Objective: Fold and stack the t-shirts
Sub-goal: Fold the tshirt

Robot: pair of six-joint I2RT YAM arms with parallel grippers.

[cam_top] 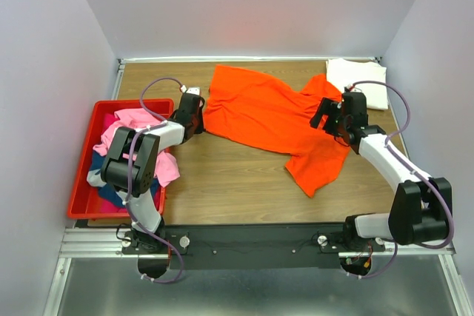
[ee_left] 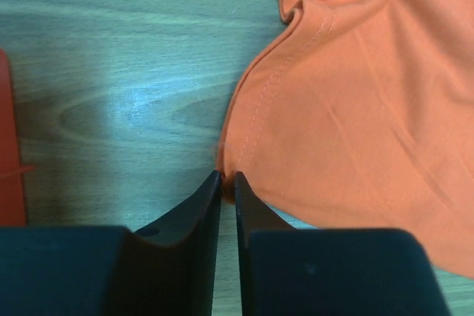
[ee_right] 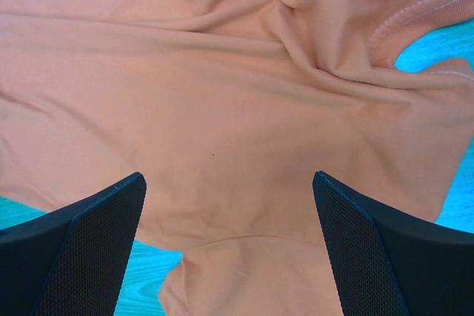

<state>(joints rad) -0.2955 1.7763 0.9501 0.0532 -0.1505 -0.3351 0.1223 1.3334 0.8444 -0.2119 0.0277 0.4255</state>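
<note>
A bright orange t-shirt (cam_top: 266,112) lies spread and rumpled across the middle of the wooden table. My left gripper (cam_top: 198,118) is shut on the shirt's left hem corner (ee_left: 227,183), low at the table. My right gripper (cam_top: 329,120) is open above the shirt's right side, its fingers (ee_right: 96,242) wide apart over wrinkled orange cloth (ee_right: 237,146). A cream-white t-shirt (cam_top: 357,83) lies folded at the back right corner. Pink (cam_top: 133,127) and dark blue (cam_top: 111,194) t-shirts are heaped in the red bin.
The red plastic bin (cam_top: 83,175) stands at the left edge of the table; its rim shows in the left wrist view (ee_left: 9,160). Grey walls close in the table at the back and both sides.
</note>
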